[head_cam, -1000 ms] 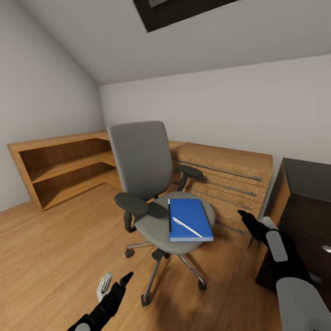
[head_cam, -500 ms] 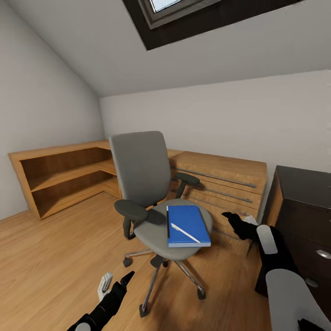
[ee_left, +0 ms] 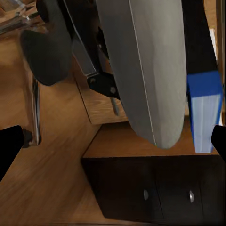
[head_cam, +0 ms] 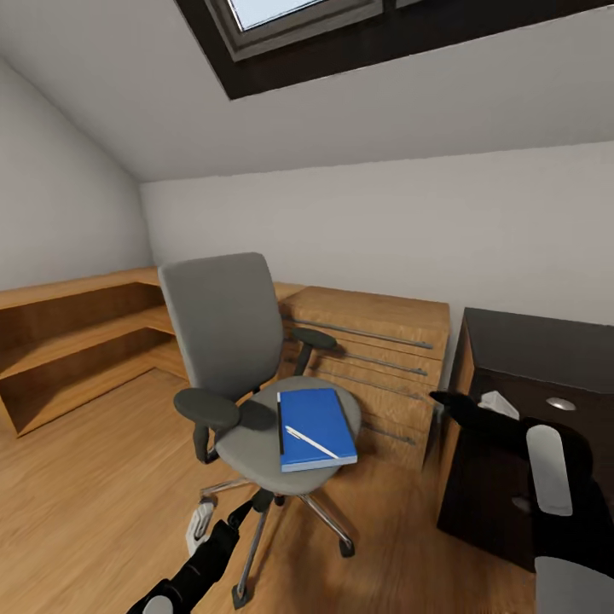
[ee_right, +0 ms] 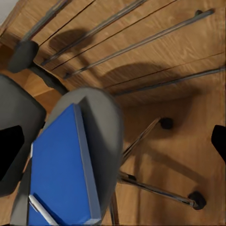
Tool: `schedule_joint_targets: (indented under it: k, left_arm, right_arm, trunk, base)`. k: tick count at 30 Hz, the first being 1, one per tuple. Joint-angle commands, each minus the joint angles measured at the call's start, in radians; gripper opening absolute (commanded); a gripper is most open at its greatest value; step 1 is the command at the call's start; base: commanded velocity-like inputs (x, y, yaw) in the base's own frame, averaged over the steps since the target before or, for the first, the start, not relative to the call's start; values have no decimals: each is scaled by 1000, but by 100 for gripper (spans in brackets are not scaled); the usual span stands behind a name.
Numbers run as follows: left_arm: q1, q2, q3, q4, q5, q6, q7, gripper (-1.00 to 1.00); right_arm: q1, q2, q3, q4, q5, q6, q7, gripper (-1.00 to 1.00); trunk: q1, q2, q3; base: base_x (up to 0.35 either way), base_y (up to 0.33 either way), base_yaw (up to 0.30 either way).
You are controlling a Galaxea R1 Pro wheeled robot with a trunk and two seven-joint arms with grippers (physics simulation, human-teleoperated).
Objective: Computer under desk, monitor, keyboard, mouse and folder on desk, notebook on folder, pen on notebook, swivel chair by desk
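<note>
The blue folder (head_cam: pixel 315 427), pen (head_cam: pixel 311 442) on top, lay on the swivel chair (head_cam: pixel 256 401) seat ahead of the right gripper (ee_right: pixel 113 136), jaws spread wide; a level, edge-on approach looked wisest.

Open air lies between the right gripper (head_cam: pixel 465 408) jaws and the folder (head_cam: pixel 314 427) ahead on the chair (head_cam: pixel 234 358); a dark cabinet (head_cam: pixel 529 401) crowds beside them, wooden drawers (head_cam: pixel 375 358) stand beyond.
</note>
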Motion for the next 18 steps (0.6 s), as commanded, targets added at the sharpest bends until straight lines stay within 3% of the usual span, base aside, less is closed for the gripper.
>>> schedule_joint_targets:
  k: [1,4,7,13,15,18]
  left_arm:
    - [0,-1,1,-1,10,7,-1,100]
    - [-1,-3,-5,-2,10,7,-1,100]
    - [-1,-4,-25,-3,10,7,0,100]
    - [-16,-6,-64,0,10,10,10,100]
    - [-18,-6,-67,1,10,10,16,100]
    - [-21,-11,-70,2,10,10,25,100]
  right_arm:
    - [21,-2,7,-35,-10,4,-9,100]
    - [70,-12,36,-103,-8,4,-7,100]
    - [102,-40,86,-138,-7,4,-5,100]
    - [133,-158,260,-170,-6,4,27,100]
    - [134,-179,286,-171,-6,4,52,100]
    - [135,-232,314,-173,-6,4,108,100]
  trunk:
    - [-4,7,2]
    - [-16,28,10]
    - [-27,49,18]
    - [-50,91,35]
    - [-58,105,41]
    - [-69,126,51]
  base:
    - [0,0,-289]
    - [0,0,-289]
    - [0,0,-288]
    - [0,0,-288]
    - [0,0,-288]
    - [0,0,-288]
